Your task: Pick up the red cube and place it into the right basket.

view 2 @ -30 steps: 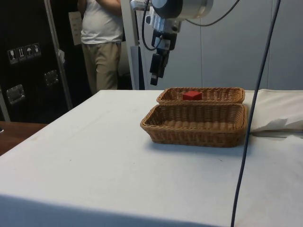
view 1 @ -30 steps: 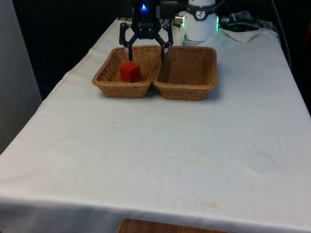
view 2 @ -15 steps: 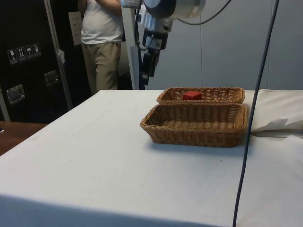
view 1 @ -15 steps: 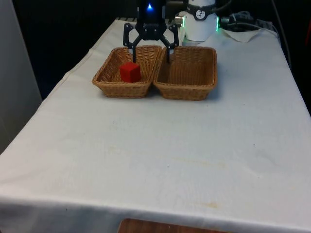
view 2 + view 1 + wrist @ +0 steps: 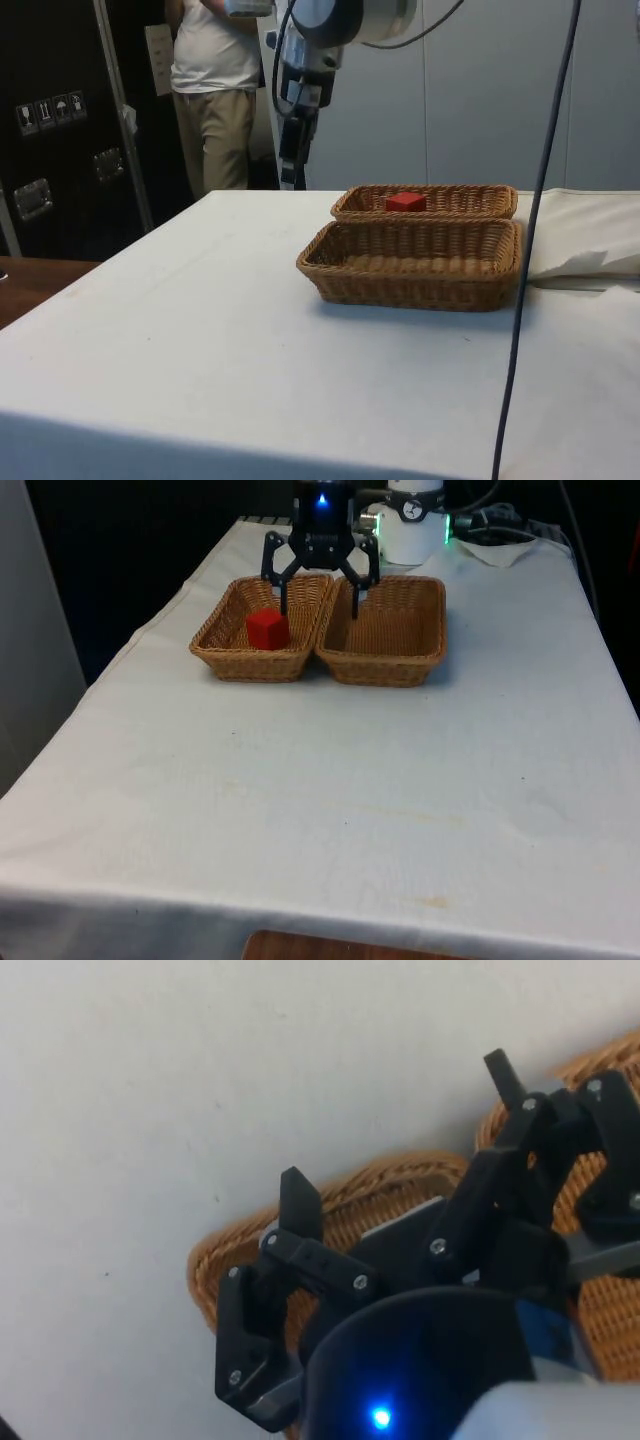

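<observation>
The red cube lies in the wicker basket on the front view's left; the side view has this cube in the farther basket. The basket on the front view's right holds nothing, and it is the nearer basket from the side. My gripper hangs open and empty in the air just in front of the seam between the two baskets, well above the cube. From the side, the gripper is past the baskets' end. In the wrist view the gripper is spread over wicker.
A person stands beyond the table's far side. Crumpled cloth and cables lie at the far end of the table. A cable hangs down across the side view. White cloth stretches in front of the baskets.
The open gripper has drifted toward the front view's right, away from the cube. The cube has stayed in the left basket.
</observation>
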You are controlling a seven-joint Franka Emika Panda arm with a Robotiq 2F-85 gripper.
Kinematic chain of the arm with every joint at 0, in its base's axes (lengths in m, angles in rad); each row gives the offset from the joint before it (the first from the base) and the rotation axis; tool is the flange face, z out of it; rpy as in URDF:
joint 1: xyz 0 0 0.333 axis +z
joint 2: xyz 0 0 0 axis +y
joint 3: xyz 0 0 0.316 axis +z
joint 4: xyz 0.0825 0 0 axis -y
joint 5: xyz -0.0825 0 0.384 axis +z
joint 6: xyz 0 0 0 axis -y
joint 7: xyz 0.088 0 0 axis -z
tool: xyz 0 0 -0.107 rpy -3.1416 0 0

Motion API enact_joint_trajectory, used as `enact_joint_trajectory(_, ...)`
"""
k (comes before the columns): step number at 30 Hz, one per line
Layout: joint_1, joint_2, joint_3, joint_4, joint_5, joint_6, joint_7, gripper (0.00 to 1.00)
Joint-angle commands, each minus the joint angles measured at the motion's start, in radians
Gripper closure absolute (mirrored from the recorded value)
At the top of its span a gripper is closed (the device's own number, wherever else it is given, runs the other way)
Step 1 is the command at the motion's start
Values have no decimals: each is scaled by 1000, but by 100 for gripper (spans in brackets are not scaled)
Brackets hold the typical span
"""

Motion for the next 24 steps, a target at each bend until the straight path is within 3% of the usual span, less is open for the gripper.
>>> enact_joint_trajectory(1, 10, 21, -13, 13, -29, -4, 27, 0)
enact_joint_trajectory(4, 13, 38, -13, 31, -68, -7, 57, 0)
enact_joint_trajectory(5, 3, 22, 3, 23, -49, -5, 40, 0)
enact_joint_trajectory(6, 13, 42, -14, 35, -79, -9, 66, 0)
enact_joint_trajectory(13, 16, 68, -15, 69, -164, -24, 128, 0)
enact_joint_trajectory(14, 4, 51, 3, 57, -136, -18, 105, 0)
enact_joint_trajectory(15, 16, 72, -15, 73, -174, -26, 135, 0)
enact_joint_trajectory(23, 21, 93, -15, 107, -275, -55, 209, 0)
enact_joint_trajectory(24, 8, 78, 3, 98, -252, -51, 188, 0)
